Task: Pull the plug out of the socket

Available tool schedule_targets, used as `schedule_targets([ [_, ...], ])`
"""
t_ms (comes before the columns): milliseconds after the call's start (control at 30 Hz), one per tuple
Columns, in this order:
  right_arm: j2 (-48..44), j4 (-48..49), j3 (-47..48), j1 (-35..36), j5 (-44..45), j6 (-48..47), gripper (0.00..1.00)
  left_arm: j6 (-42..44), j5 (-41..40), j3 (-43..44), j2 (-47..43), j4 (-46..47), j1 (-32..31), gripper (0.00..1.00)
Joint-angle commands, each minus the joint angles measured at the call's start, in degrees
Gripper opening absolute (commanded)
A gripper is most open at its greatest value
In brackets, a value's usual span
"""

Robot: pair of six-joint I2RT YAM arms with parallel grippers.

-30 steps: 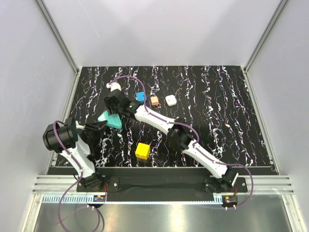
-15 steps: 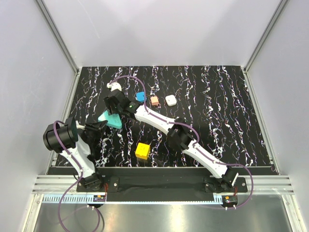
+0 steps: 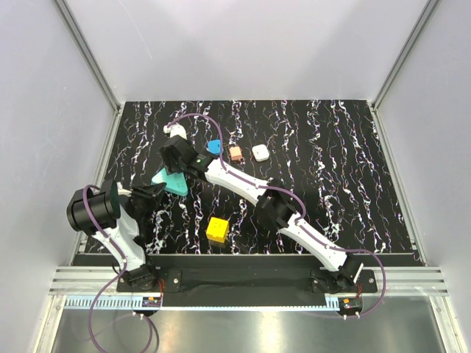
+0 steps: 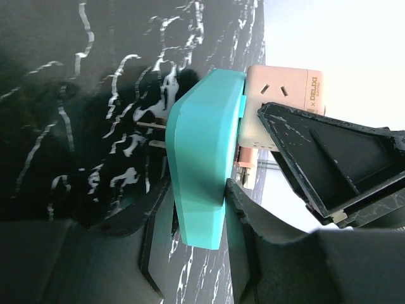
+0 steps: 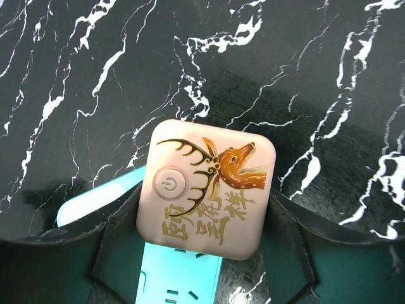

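The teal socket (image 3: 171, 184) is at the table's left, and my left gripper (image 3: 152, 193) is shut on its edge. In the left wrist view the socket (image 4: 202, 158) stands clamped between both fingers of the left gripper (image 4: 196, 212), with two metal prongs on its far face. The peach plug (image 4: 281, 92) sits pressed against its other face. My right gripper (image 3: 175, 157) hides the plug from above. In the right wrist view the plug (image 5: 205, 190), with a deer picture and a power button, is held between the fingers of the right gripper (image 5: 204, 235), over the socket (image 5: 180, 278).
A yellow cube (image 3: 217, 229) lies near the front. A small blue block (image 3: 214, 147), a salmon block (image 3: 235, 154) and a white rounded block (image 3: 260, 152) sit in a row behind the right arm. Grey walls enclose the marbled black table (image 3: 331, 162).
The left arm's wrist has shifted very slightly. Both grips and the socket with the plug have shifted slightly to the right.
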Motion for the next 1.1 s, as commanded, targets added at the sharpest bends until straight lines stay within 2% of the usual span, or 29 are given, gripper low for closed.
schedule_targets([
  [0,-9.9,5.2,3.7,0.4,5.4,-0.2,0.00,3.9,-3.9,-1.0,-1.6,1.1,-0.4,0.00],
  [233,-10.4,6.0,5.4,0.4,6.3,2.8,0.00,4.2,-4.6,-0.5,-3.1,-1.8,-0.7,0.00],
  [500,-8.7,7.1,2.4,0.3,4.1,3.8,0.00,4.5,-5.4,1.0,-5.9,-8.4,-1.1,0.00],
  [600,-8.2,7.0,1.6,0.4,3.9,4.1,0.00,4.5,-5.2,2.5,-7.5,-13.5,-1.0,0.00],
  [833,-7.5,7.1,3.3,-0.3,3.9,4.8,0.00,8.1,-7.7,8.3,-12.5,-32.9,-2.5,0.00],
  [1067,-8.9,7.0,2.3,-1.3,3.6,6.5,0.00,9.0,-9.4,7.5,-13.1,-31.2,-3.7,0.00],
])
